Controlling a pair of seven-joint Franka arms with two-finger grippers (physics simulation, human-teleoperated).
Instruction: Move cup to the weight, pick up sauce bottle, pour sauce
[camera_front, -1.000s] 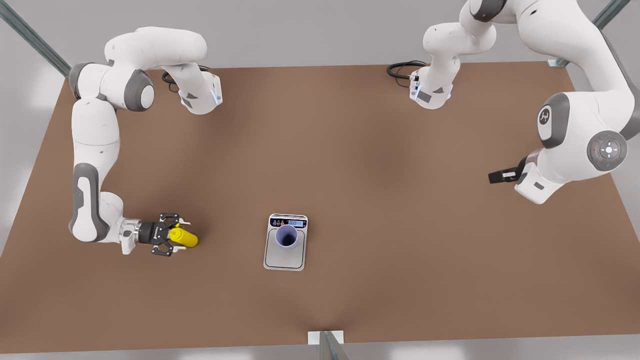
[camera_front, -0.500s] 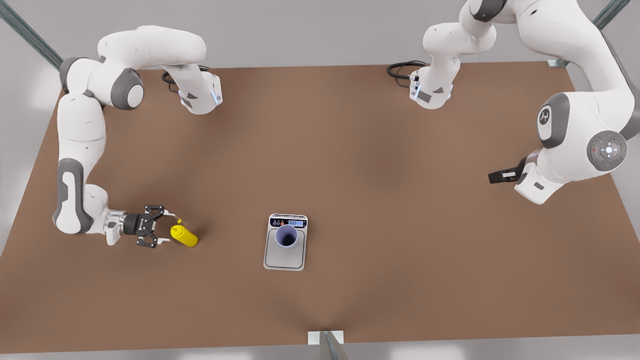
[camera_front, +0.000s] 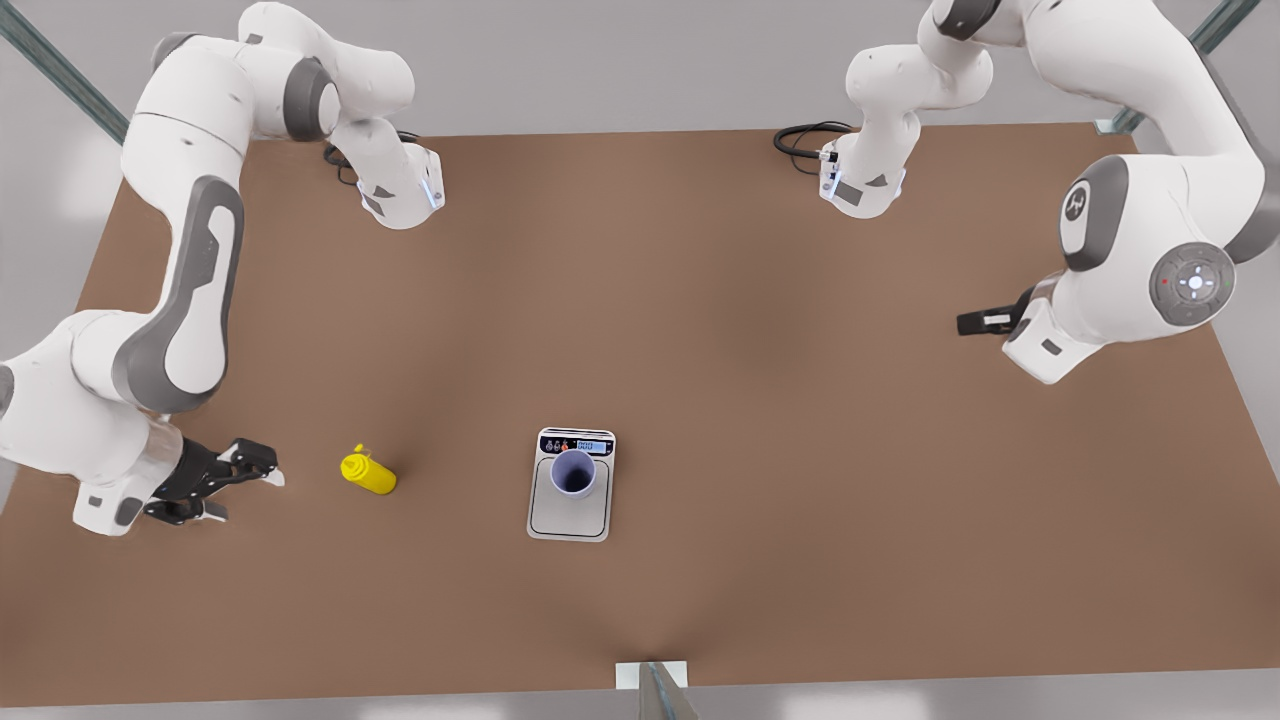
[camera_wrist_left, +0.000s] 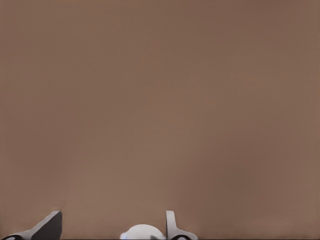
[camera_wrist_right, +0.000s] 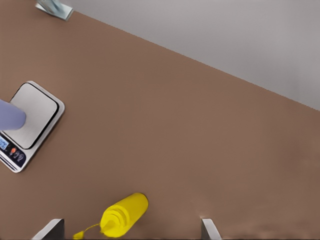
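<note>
Front view: my right gripper (camera_front: 238, 492) sits high over the table (camera_front: 700, 300) at the front view's left edge, fingers spread apart and holding nothing. The sauce bottle (camera_front: 368, 472) is a little to its right, apart from both fingertips. Further right the cup (camera_front: 574, 472) stands on the weight (camera_front: 570, 518), toward the display end, so that step looks done. My left gripper (camera_front: 985, 322) waits well away at the front view's right, off the work.

Left wrist view: my left gripper (camera_wrist_left: 110, 227) has its fingers (camera_wrist_left: 50, 225) apart, bare table beneath them and nothing between.

Right wrist view: the right gripper (camera_wrist_right: 130, 230) faces the sauce bottle (camera_wrist_right: 127, 212), which lies ahead of my open fingers (camera_wrist_right: 207, 227) and roughly in line with the gap, touching neither. Whether it is quite upright or leaning I cannot tell. Beyond it are the weight (camera_wrist_right: 40, 110) and the cup (camera_wrist_right: 10, 114).

Handling, as I judge it: the bottle is small and light, a soft-walled squeeze type with a smooth round body — it may roll or skid if I nudge one side first. I would take it across the middle of the cylinder, clear of the thin nozzle, and close only firmly enough to lift it; a hard pinch could push sauce out before I reach the cup. Both fingers should meet the body together.
</note>
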